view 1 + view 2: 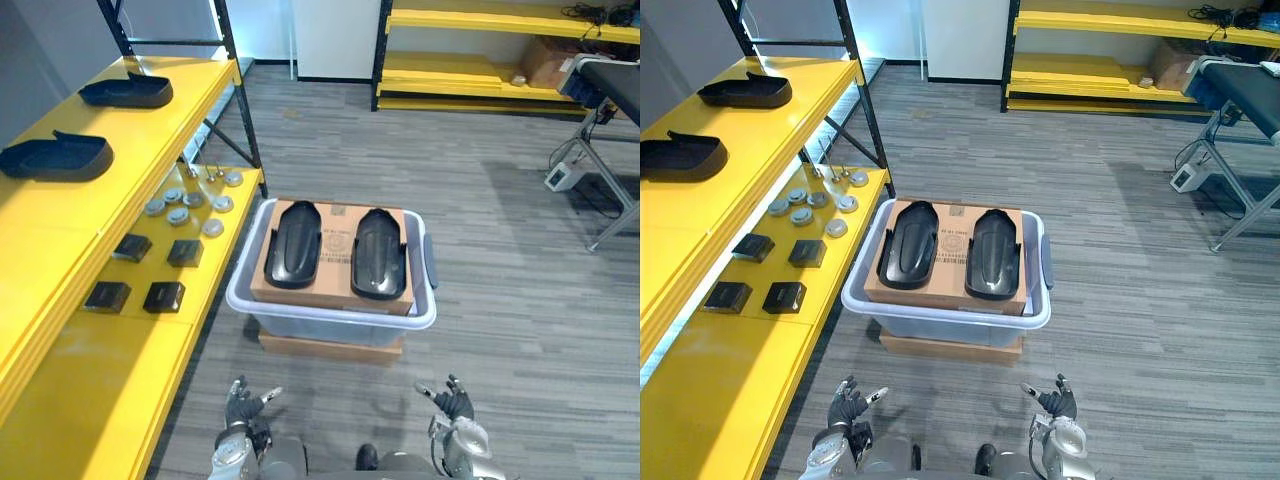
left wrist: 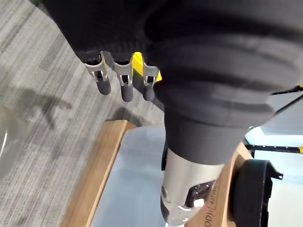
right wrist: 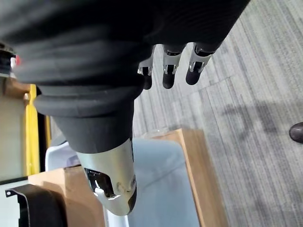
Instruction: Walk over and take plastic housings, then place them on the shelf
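Note:
Two black plastic housings (image 1: 295, 243) (image 1: 379, 253) lie side by side on a cardboard box set in a pale grey bin (image 1: 240, 290) straight ahead on the floor. Two more housings (image 1: 127, 92) (image 1: 55, 157) rest on the top level of the yellow shelf (image 1: 150, 130) at my left. My left hand (image 1: 240, 405) and right hand (image 1: 455, 400) hang low at the near edge, short of the bin, both open and holding nothing. The left wrist view shows straight fingers (image 2: 123, 85) over the carpet, and the right wrist view shows the same of its fingers (image 3: 170, 71).
The bin stands on a cardboard box. The yellow shelf's lower level (image 1: 110, 370) carries small black boxes (image 1: 150, 297) and round silver discs (image 1: 185, 205). More yellow shelving (image 1: 480, 60) stands at the back, and a dark table on a metal frame (image 1: 610, 80) at the far right.

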Robot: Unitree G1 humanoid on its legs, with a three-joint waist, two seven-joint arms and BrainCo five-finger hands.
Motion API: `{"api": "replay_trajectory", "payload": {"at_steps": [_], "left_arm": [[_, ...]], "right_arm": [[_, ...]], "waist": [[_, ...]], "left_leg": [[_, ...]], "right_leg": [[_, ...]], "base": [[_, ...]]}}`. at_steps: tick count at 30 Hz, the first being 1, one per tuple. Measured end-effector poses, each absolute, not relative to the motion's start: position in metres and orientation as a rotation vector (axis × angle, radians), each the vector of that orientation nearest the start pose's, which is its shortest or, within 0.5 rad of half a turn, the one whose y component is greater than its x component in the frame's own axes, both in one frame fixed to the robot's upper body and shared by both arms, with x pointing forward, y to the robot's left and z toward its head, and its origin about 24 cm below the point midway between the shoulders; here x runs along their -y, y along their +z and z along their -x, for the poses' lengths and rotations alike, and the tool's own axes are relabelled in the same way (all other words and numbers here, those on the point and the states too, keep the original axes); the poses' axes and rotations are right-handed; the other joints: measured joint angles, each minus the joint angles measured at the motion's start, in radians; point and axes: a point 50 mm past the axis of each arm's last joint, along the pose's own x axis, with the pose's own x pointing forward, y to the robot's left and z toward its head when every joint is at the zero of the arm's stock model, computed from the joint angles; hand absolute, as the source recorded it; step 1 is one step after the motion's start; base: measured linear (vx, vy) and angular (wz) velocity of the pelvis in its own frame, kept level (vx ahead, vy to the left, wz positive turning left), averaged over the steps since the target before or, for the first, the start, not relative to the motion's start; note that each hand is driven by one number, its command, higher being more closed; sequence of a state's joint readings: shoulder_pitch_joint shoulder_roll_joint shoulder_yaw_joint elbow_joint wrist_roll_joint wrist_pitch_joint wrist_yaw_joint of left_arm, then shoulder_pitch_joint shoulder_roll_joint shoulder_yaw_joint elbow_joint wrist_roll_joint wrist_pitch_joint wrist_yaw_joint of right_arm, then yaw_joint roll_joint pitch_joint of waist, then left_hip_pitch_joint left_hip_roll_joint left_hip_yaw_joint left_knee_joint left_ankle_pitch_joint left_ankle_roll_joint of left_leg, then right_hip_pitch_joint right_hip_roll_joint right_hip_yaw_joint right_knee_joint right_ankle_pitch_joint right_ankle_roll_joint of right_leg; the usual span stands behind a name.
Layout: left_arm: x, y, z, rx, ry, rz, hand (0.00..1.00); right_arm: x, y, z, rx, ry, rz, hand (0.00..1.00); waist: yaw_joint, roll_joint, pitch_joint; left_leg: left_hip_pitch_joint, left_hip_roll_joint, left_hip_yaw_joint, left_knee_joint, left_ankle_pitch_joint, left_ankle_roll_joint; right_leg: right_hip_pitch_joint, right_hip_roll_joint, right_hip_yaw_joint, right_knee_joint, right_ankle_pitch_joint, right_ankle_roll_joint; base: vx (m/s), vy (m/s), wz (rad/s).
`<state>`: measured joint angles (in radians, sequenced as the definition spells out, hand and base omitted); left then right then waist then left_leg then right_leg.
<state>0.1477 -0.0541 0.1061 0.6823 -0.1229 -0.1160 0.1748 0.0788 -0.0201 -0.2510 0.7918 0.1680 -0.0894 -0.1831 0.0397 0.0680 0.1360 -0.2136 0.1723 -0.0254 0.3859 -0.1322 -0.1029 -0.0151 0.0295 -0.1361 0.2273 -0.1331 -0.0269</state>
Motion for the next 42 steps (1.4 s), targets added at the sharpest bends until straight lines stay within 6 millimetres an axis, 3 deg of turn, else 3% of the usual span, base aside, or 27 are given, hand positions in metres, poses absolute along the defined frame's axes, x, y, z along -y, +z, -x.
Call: {"api": "replay_trajectory", "payload": {"at_steps": [1, 3, 5, 8, 11, 13, 15, 16, 17, 18, 20, 25, 30, 33, 37, 38, 42], "left_arm": [[-0.169, -0.122, -0.145, -0.727, 0.356, 0.133, 0.0], [-0.176, -0.123, -0.146, -0.731, 0.346, 0.099, 0.0], [-0.18, -0.123, -0.144, -0.736, 0.348, 0.085, 0.0], [-0.192, -0.125, -0.14, -0.749, 0.354, 0.042, 0.0], [-0.198, -0.125, -0.137, -0.754, 0.359, 0.019, 0.0], [-0.2, -0.124, -0.135, -0.752, 0.357, 0.008, 0.0], [-0.202, -0.126, -0.127, -0.771, 0.356, -0.002, 0.0], [-0.204, -0.128, -0.121, -0.785, 0.36, -0.009, 0.0], [-0.204, -0.128, -0.121, -0.786, 0.36, -0.011, 0.0], [-0.206, -0.129, -0.117, -0.796, 0.359, -0.015, 0.0], [-0.207, -0.129, -0.116, -0.797, 0.338, -0.024, 0.0], [-0.199, -0.128, -0.119, -0.786, 0.295, -0.032, 0.0], [-0.19, -0.129, -0.12, -0.786, 0.251, -0.036, 0.0], [-0.186, -0.129, -0.12, -0.784, 0.235, -0.038, 0.0], [-0.184, -0.127, -0.123, -0.763, 0.23, -0.032, 0.0], [-0.182, -0.126, -0.126, -0.754, 0.228, -0.029, 0.0], [-0.179, -0.125, -0.129, -0.746, 0.22, -0.026, 0.0]], "right_arm": [[0.215, -0.129, -0.14, -0.784, -0.542, -0.154, 0.0], [0.209, -0.135, -0.126, -0.829, -0.561, -0.174, 0.0], [0.207, -0.136, -0.124, -0.837, -0.561, -0.18, 0.0], [0.214, -0.133, -0.128, -0.82, -0.569, -0.167, 0.0], [0.236, -0.124, -0.133, -0.764, -0.649, -0.165, 0.0], [0.267, -0.105, -0.141, -0.668, -0.721, -0.115, 0.0], [0.298, -0.073, -0.156, -0.515, -0.78, -0.047, 0.0], [0.31, -0.053, -0.166, -0.42, -0.802, -0.016, 0.0], [0.315, -0.043, -0.17, -0.375, -0.809, -0.005, 0.0], [0.322, -0.021, -0.181, -0.269, -0.822, 0.018, 0.0], [0.322, -0.001, -0.193, -0.172, -0.818, 0.038, 0.0], [0.312, 0.026, -0.218, -0.046, -0.773, 0.076, 0.0], [0.283, 0.05, -0.259, 0.036, -0.625, 0.197, 0.0], [0.271, 0.05, -0.279, 0.011, -0.576, 0.239, 0.0], [0.263, 0.041, -0.303, -0.083, -0.545, 0.259, 0.0], [0.263, 0.041, -0.311, -0.104, -0.543, 0.264, 0.0], [0.258, 0.052, -0.334, -0.128, -0.52, 0.279, 0.0]], "waist": [[0.002, -0.005, 0.002], [0.001, -0.055, -0.001], [0.006, -0.07, -0.01], [0.003, -0.07, -0.014], [0.001, -0.067, -0.016], [-0.004, -0.067, -0.016], [-0.01, -0.066, -0.017], [-0.026, -0.068, -0.019], [-0.028, -0.069, -0.019], [-0.026, -0.07, -0.019], [-0.026, -0.069, -0.019], [-0.025, -0.063, -0.023], [-0.024, -0.05, -0.026], [-0.019, -0.038, -0.02], [-0.011, -0.032, 0.004], [0.004, -0.028, 0.02], [0.014, -0.024, 0.078]], "left_leg": [[0.009, -0.006, 0.002, 0.0, -0.004, 0.005], [0.044, -0.049, 0.021, -0.041, -0.001, 0.014], [0.054, -0.061, 0.045, -0.05, -0.006, 0.023], [0.075, -0.074, 0.072, -0.076, -0.009, 0.033], [0.076, -0.079, 0.086, -0.092, -0.015, 0.042], [0.079, -0.088, 0.097, -0.109, -0.016, 0.044], [0.081, -0.095, 0.11, -0.118, -0.021, 0.052], [0.083, -0.107, 0.111, -0.127, -0.021, 0.053], [0.085, -0.108, 0.113, -0.129, -0.021, 0.054], [0.086, -0.113, 0.112, -0.129, -0.025, 0.063], [0.086, -0.116, 0.103, -0.133, -0.025, 0.066], [0.087, -0.117, 0.082, -0.151, -0.024, 0.067], [0.099, -0.12, 0.054, -0.216, 0.012, 0.077], [0.101, -0.121, 0.038, -0.254, 0.047, 0.082], [0.079, -0.141, 0.006, -0.288, 0.087, 0.093], [0.064, -0.146, 0.002, -0.301, 0.105, 0.094], [0.024, -0.165, -0.027, -0.332, 0.159, 0.101]], "right_leg": [[0.003, -0.013, 0.004, 0.007, -0.009, 0.014], [0.013, -0.062, 0.012, 0.013, -0.024, 0.041], [0.014, -0.075, 0.034, 0.0, -0.021, 0.05], [0.015, -0.087, 0.07, -0.04, -0.007, 0.073], [0.012, -0.091, 0.089, -0.063, 0.003, 0.083], [0.009, -0.099, 0.102, -0.08, 0.009, 0.092], [0.008, -0.1, 0.119, -0.101, 0.017, 0.098], [0.008, -0.104, 0.121, -0.11, 0.019, 0.101], [0.007, -0.106, 0.126, -0.111, 0.02, 0.101], [0.006, -0.106, 0.138, -0.119, 0.025, 0.104], [0.01, -0.106, 0.147, -0.13, 0.03, 0.103], [0.012, -0.103, 0.155, -0.14, 0.035, 0.097], [0.009, -0.102, 0.145, -0.145, 0.058, 0.094], [0.008, -0.101, 0.133, -0.165, 0.1, 0.098], [-0.01, -0.12, 0.108, -0.171, 0.109, 0.102], [-0.029, -0.123, 0.108, -0.172, 0.119, 0.104], [-0.063, -0.138, 0.086, -0.18, 0.136, 0.105]], "base": [[0.17, 0.188, 0.06], [0.17, 0.184, 0.06], [0.09, 0.125, -0.22], [0.03, 0.079, -0.29], [0.01, 0.06, -0.19], [0.02, 0.054, -0.17], [0.06, 0.063, -0.2], [0.08, 0.05, -0.07], [0.11, 0.053, -0.17], [0.1, 0.034, -0.21], [0.14, 0.012, -0.2], [0.08, -0.012, 0.03], [0.02, -0.009, 0.15], [-0.02, 0.023, 0.18], [-0.08, 0.029, 0.27], [-0.09, 0.038, 0.1], [-0.16, 0.036, 0.25]]}}
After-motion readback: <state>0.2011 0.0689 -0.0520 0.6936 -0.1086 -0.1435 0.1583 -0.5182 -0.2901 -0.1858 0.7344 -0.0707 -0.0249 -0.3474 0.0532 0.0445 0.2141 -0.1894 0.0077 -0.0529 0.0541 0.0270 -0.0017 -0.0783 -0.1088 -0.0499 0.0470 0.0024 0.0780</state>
